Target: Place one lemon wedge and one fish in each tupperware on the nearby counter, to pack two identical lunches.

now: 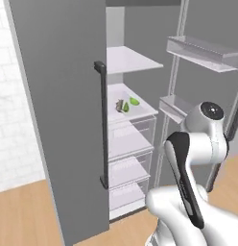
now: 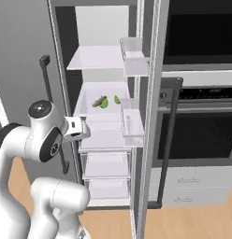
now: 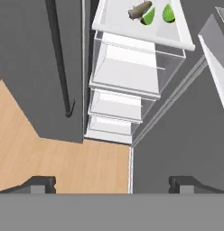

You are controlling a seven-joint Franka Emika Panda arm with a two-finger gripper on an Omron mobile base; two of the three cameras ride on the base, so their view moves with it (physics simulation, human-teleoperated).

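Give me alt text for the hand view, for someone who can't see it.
Looking down into an open fridge: a fish and two lemon wedges lie on a white shelf at the top, above clear drawers. The open hand hangs over wood floor, holding nothing.

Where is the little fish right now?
The fish lies on a white fridge shelf, middle of the left base view, touching a lemon wedge.
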